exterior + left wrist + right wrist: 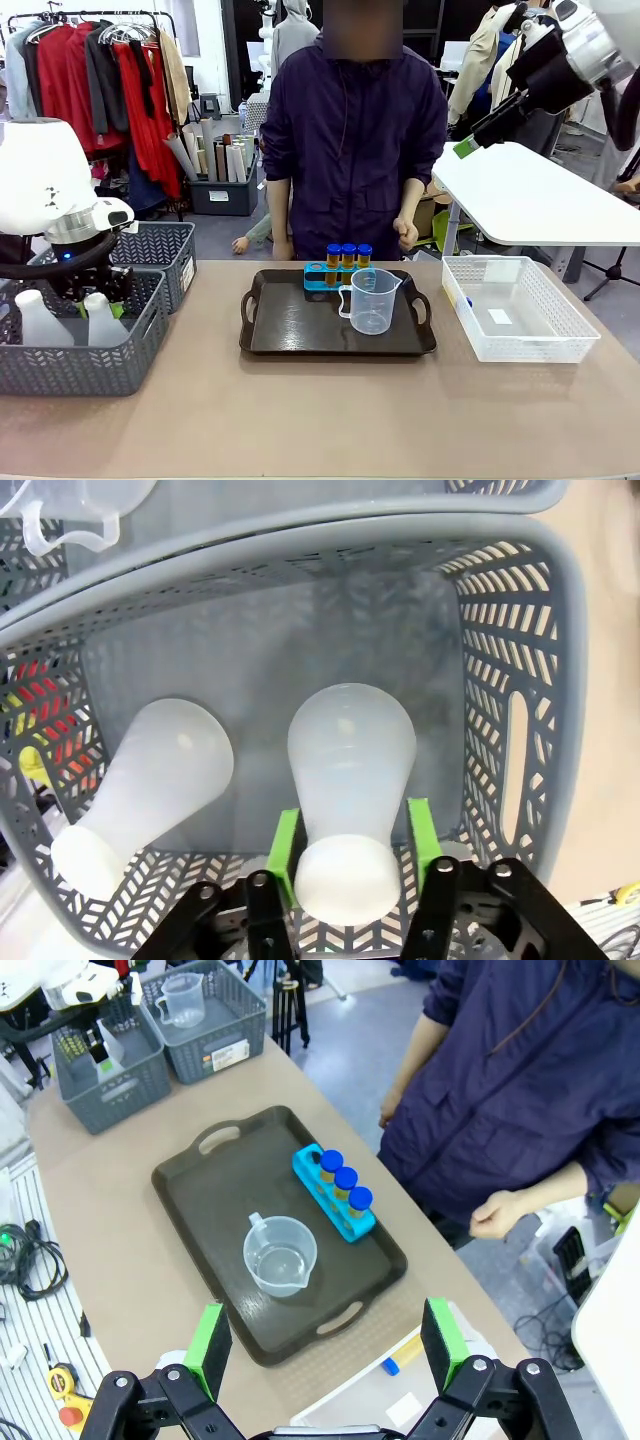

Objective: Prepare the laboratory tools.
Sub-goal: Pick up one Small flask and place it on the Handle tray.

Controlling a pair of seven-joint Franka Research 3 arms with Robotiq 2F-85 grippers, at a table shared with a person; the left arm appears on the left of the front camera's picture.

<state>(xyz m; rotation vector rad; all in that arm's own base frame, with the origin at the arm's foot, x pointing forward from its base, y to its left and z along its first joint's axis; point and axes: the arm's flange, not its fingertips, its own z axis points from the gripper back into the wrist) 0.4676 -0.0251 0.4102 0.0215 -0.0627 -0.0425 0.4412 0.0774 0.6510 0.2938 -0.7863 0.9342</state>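
Observation:
Two translucent white conical flasks stand in the near grey basket (pixel 520 680). My left gripper (pixel 352 845) reaches down into it, green pads pressed to both sides of the neck of the right flask (pixel 350 750); the other flask (pixel 150 780) leans beside it. On the dark tray (pixel 290 335) stand a clear handled beaker (pixel 372 302) and a blue rack (pixel 317 277) holding three blue-capped amber tubes (pixel 348 255). A further tube (pixel 398 1356) lies in the white mesh basket (pixel 530 340). My right gripper (pixel 325 1332) hangs open high up to the right of the tray, holding nothing.
A second grey basket (pixel 165 250) behind the first holds another clear beaker (pixel 180 998). A person in a dark jacket (pixel 350 130) stands at the far edge behind the tray, hands at their sides. Bare tabletop runs along the front.

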